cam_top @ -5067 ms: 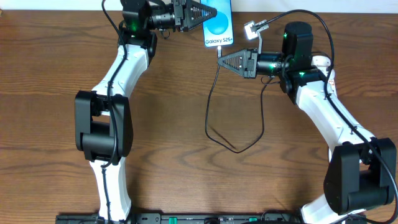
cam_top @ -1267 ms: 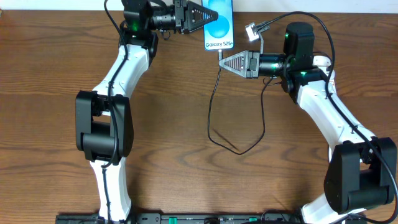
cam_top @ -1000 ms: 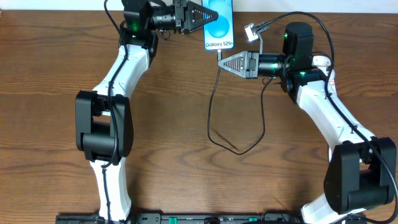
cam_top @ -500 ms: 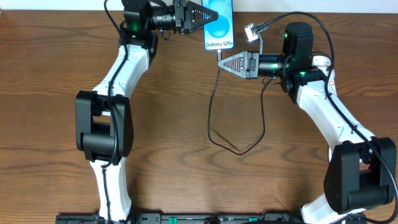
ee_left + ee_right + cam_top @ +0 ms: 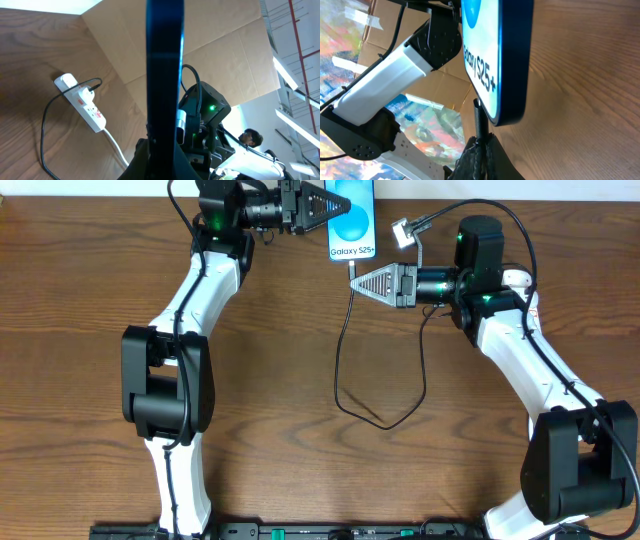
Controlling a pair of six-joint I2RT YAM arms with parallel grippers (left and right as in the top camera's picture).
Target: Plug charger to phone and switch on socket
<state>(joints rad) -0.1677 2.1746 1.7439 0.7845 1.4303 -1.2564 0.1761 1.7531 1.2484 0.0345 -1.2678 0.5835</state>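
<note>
Overhead phone (image 5: 355, 230): cyan screen, black frame
Left gripper (image 5: 345, 205): clamped on phone
Right gripper (image 5: 351, 278): pinching charger (image 5: 479, 119) plug at phone's edge
Change: none since before

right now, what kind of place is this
Probably a robotics lab or workshop, not a home: a wood-grain table backed by plain cardboard sheets, with an industrial ceiling of strip lights and a person working behind.

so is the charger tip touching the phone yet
Touching. The right wrist view shows the charger tip, held in the right end effector, meeting the phone at its bottom edge with no gap.
</note>
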